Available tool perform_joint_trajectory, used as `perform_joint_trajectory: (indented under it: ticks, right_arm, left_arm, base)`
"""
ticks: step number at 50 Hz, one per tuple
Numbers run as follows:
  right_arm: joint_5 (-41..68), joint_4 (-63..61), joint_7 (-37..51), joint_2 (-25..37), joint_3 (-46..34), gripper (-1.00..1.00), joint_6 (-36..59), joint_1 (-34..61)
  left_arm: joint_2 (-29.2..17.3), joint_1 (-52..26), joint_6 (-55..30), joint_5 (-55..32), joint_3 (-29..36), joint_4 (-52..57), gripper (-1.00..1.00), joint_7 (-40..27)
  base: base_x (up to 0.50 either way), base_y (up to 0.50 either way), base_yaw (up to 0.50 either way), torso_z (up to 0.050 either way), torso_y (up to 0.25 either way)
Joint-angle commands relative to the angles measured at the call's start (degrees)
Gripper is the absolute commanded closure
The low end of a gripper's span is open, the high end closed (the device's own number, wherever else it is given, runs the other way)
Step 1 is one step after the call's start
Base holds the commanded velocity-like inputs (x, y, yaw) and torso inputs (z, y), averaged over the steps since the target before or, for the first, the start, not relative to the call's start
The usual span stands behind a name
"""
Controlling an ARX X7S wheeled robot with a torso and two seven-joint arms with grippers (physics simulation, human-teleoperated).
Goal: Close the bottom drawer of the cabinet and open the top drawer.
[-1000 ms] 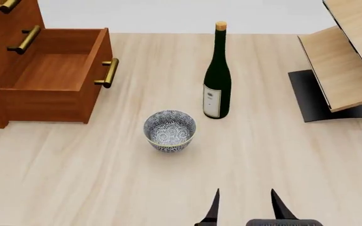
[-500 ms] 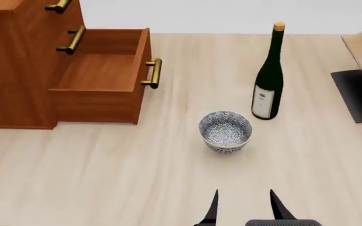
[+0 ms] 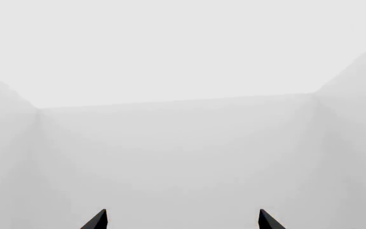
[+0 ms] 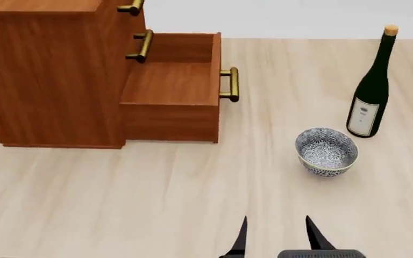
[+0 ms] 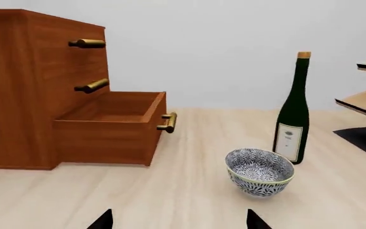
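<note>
Reddish-brown wooden bottom drawer juts fully out of the boxy three-drawer cabinet, brass bar handle facing the blue-patterned bowl. Right hand, spread wide and empty, sits nearer; left hand, parted, sees only blank grey.

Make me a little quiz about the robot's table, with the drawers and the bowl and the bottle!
1. True or false: the bottom drawer of the cabinet is pulled out.
2. What stands nearest the patterned bowl? A) the wine bottle B) the cabinet C) the right gripper
3. Fill in: the handles, like the top drawer handle, are ____ coloured.

Key: 1 true. 2 A. 3 brass.
</note>
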Motion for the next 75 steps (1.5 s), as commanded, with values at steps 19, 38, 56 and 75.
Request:
perform_joint_trajectory:
  ticks: [19,38,56,75]
  right_arm:
    - [1.23,-0.27,0.65,0.62,-0.23,-1.00,-0.35,-0.23]
    - [1.69,0.03,0.86,1.00,-0.64,-1.00,-0.45,-0.01]
    - [2.22,-0.28,1.25,1.43,-0.87,-1.00,-0.48,-0.25]
    - [2.67,0.21,1.42,1.70,-1.15,-1.00,-1.08,-0.10]
  left_arm:
    - [-0.39,-0.15,0.11,-0.74,0.39,-0.22,-1.00,-1.00]
    - [-0.46,-0.05,1.05,-1.06,0.63,-0.84,-1.00,-1.36]
    - [-0.46,-0.26,1.12,-2.16,0.15,-0.61,-1.00,-1.98]
    - [-0.69,-1.12,1.04,-2.74,0.67,-0.61,-1.00,-2.52]
  base:
    - [0.01,0.08,0.00,0.000,0.000]
    - [0.30,0.00,0.00,0.000,0.000]
    - [0.36,0.03,0.00,0.000,0.000]
    - [0.37,0.03,0.00,0.000,0.000]
